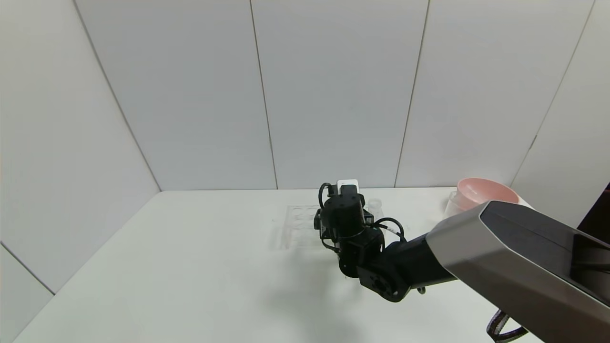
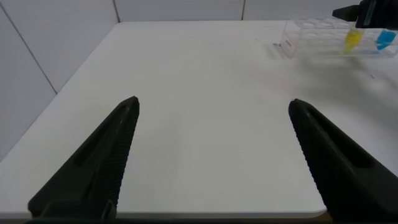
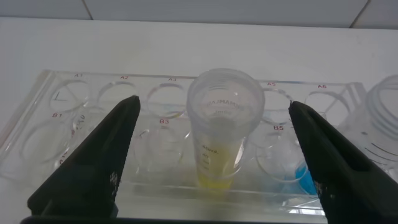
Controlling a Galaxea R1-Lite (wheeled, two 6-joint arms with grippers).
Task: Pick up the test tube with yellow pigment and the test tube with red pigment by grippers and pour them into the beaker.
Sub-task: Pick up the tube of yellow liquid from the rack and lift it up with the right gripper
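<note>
The test tube with yellow pigment (image 3: 221,134) stands upright in a clear well rack (image 3: 81,118). My right gripper (image 3: 214,104) is open, with one finger on each side of the tube and clear gaps to both. In the head view its wrist (image 1: 345,214) hides the fingers and the tube over the rack (image 1: 295,224). The left wrist view shows the yellow tube (image 2: 353,40) far off. My left gripper (image 2: 213,102) is open and empty above bare table near the front edge. The red tube is not in view. A clear ringed tube (image 3: 385,124), the blue one, stands in the rack.
A tube of blue liquid (image 3: 298,177) sits in the rack one well from the yellow one. A pink bowl (image 1: 483,190) stands at the back right. White walls enclose the table at back and sides.
</note>
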